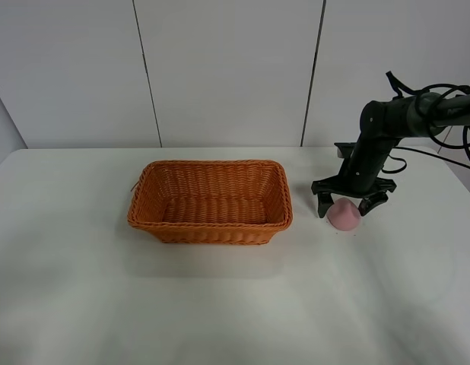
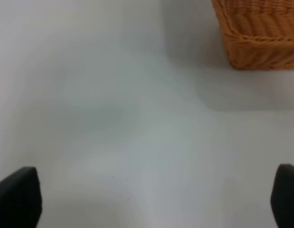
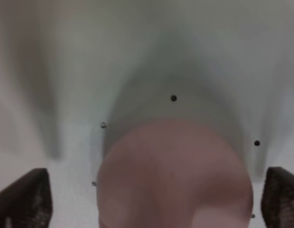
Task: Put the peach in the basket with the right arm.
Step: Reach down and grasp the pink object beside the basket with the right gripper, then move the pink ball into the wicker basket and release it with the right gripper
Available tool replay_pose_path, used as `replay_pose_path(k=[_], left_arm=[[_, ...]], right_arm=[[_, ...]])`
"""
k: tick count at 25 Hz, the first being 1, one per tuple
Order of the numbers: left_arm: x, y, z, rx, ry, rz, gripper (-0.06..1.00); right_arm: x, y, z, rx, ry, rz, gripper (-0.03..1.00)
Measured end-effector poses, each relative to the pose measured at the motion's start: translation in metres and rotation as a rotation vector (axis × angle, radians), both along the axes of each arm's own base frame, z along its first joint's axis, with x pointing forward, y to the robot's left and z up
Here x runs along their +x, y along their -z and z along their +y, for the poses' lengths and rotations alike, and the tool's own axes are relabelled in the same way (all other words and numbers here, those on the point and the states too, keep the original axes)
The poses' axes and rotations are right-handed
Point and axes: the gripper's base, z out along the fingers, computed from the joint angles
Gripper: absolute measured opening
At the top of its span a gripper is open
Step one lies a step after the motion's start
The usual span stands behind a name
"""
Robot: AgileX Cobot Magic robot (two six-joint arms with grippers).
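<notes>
Grasp stage. The right gripper (image 1: 347,210), fingers spread, straddles the peach (image 1: 344,215), which rests on the table (image 1: 220,304) just right of the basket (image 1: 212,228). Next move: close on the peach, lift clear of the basket's right rim, and carry it over. Nothing lies between. The left gripper (image 2: 151,202) is spread and idle off a basket corner.

The right wrist view is blurred: the peach (image 3: 173,175) is cut off at the edge, and only two dark fingertips (image 3: 23,202) show. The left wrist view catches just one corner of the basket (image 2: 259,38). The right arm (image 1: 395,122) runs off the exterior view.
</notes>
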Motion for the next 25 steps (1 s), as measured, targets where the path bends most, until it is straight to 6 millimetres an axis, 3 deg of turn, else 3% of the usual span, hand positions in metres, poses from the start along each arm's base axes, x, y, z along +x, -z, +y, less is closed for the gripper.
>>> replay_pose_path(k=[4,8,10,15,25], left_arm=[[0.000,0.000,0.000,0.000,0.000,0.000,0.99],[0.000,0.000,0.000,0.000,0.000,0.000,0.99],[0.000,0.000,0.000,0.000,0.000,0.000,0.99],[0.000,0.000,0.000,0.000,0.000,0.000,0.99],[0.000,0.000,0.000,0.000,0.000,0.000,0.99]], right_arm=[[0.000,0.000,-0.002,-0.022,0.010,0.005,0.46],[-0.001,-0.001,-0.004,-0.047,0.016,0.012,0.10],[0.000,-0.004,-0.005,-0.054,0.016,0.005,0.01],[-0.002,-0.018,-0.007,-0.068,0.008,-0.009,0.00],[-0.006,-0.130,-0.009,-0.070,-0.026,-0.169,0.00]])
